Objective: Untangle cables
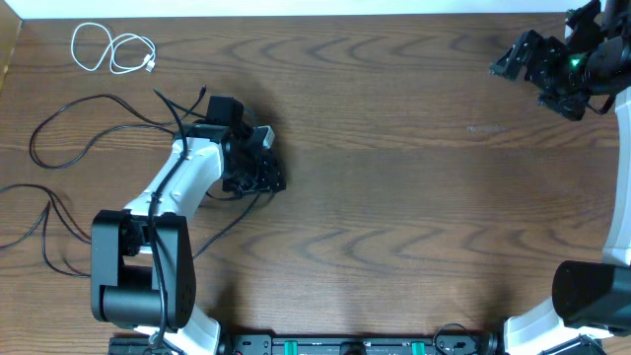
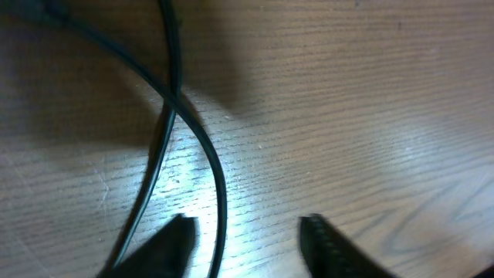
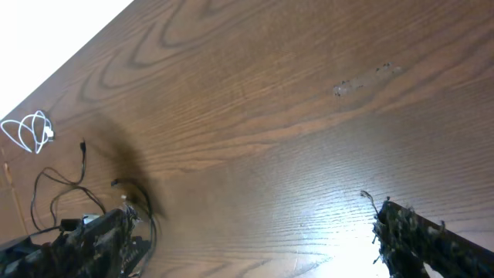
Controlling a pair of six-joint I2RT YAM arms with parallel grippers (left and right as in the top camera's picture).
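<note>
Two black cables cross on the wooden table in the left wrist view. One black cable curves down and lies between my left gripper's fingers without being pinched. The other black cable passes outside the left finger. That gripper stands open, low over the table. From overhead, my left gripper is at the right end of the black cable loops. A short white cable lies coiled at the back left. My right gripper hangs open and empty at the far back right.
The left arm's own thicker black wire runs along its white link. The table's left edge is close to the white coil. Bare wood spans the middle and right of the table.
</note>
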